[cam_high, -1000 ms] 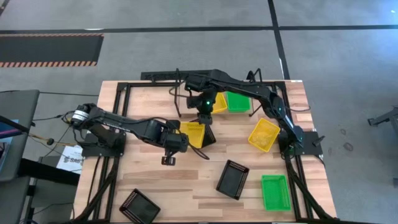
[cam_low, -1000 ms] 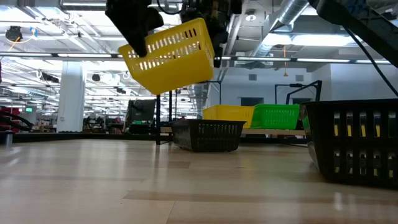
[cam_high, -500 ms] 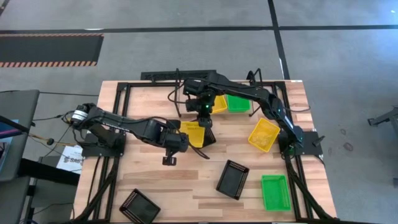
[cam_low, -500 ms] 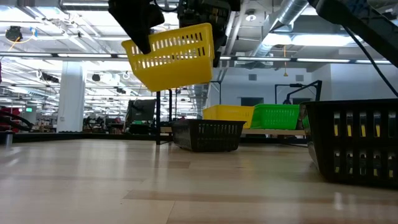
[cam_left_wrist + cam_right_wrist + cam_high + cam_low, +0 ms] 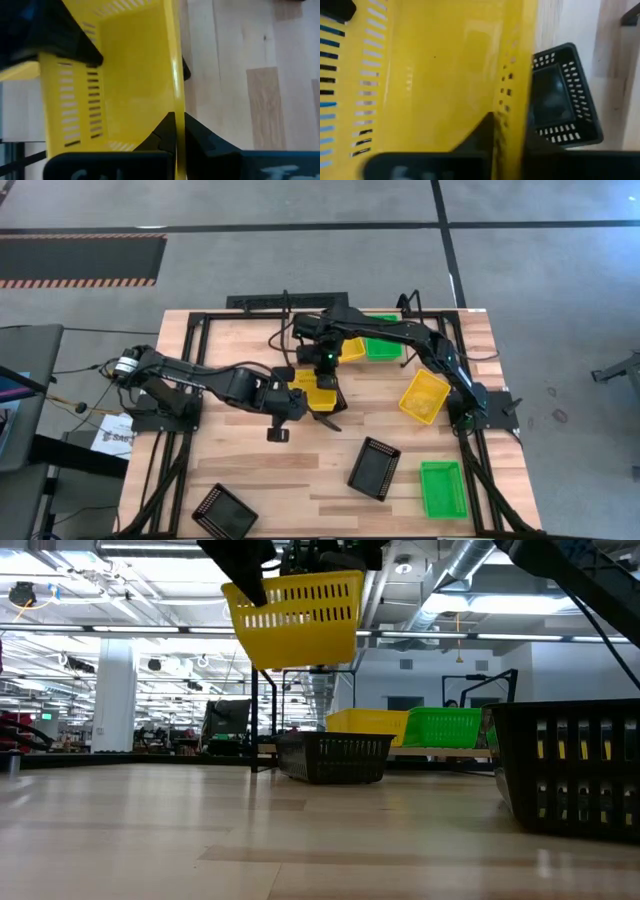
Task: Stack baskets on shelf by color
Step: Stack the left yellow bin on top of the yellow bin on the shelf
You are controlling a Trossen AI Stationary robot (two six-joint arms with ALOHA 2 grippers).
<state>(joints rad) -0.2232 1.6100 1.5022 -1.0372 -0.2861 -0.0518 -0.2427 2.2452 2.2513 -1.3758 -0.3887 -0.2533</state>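
Yellow basket (image 5: 297, 618) is in the air above the table (image 5: 300, 490), near the shelf (image 5: 470, 751). Left pincer (image 5: 176, 131) and right pincer (image 5: 509, 134) each clamp a rim wall. Light, thin, flexy plastic; rim is the right hold.

The yellow basket (image 5: 135, 80) I hold is smooth plastic with a soft sheen, its walls cut with neat slots. My left gripper (image 5: 176, 131) and my right gripper (image 5: 507, 132) pinch its rim with matt black fingers. The black basket (image 5: 560, 95) below is glossier plastic, its floor catching light. The table (image 5: 300, 480) is pale planked wood with a satin finish. The green basket (image 5: 442, 488) looks like the same slick plastic.
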